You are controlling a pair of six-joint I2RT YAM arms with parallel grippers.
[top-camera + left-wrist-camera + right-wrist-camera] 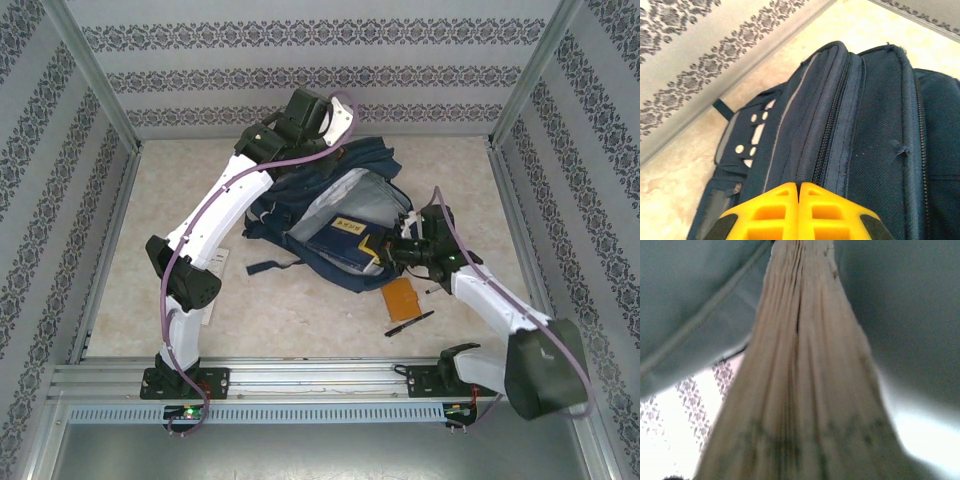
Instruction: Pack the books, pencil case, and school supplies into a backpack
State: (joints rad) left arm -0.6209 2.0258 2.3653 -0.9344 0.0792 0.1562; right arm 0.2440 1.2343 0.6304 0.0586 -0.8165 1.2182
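Note:
The navy backpack (pixel 272 208) lies open in the middle of the table, its grey lining showing. My left gripper (pixel 799 186) is at the bag's far top edge (pixel 880 125), its yellow fingers shut on the fabric beside the zipper. The dark navy book (pixel 340 246) with its yellow label sits half inside the opening. My right gripper (pixel 384 250) is shut on the book's right edge. In the right wrist view the book's page edges (pixel 805 390) run up between folds of the grey lining (pixel 700 290). A slim black pen (pixel 410 323) lies on the table near the right arm.
A small orange rectangle (pixel 400 298) lies flat just in front of the backpack, next to the pen. A dark strap (pixel 268 266) trails from the bag's front left. Patterned walls enclose the table on three sides, and metal rails run along the near edge.

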